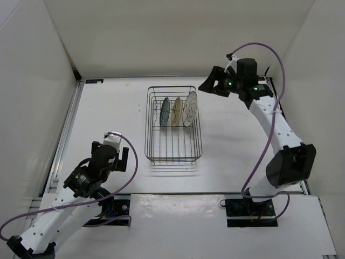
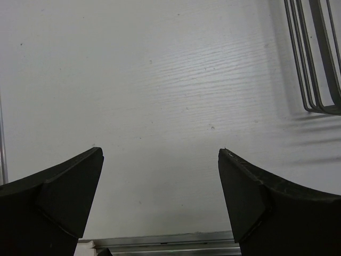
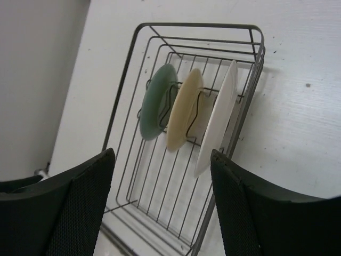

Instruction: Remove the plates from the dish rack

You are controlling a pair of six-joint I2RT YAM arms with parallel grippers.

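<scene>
The dark wire dish rack stands at the table's middle. Three plates stand upright in its far half: teal-blue, cream and white with dark rings. My right gripper is open and empty, above and to the right of the rack's far right corner. In the right wrist view the rack holds the teal, cream and white plates beyond the open gripper. My left gripper is open and empty, left of the rack's near end.
The left wrist view shows bare white table between the open gripper's fingers, the rack's corner at the upper right and a metal rail at the bottom. White walls enclose the table on three sides.
</scene>
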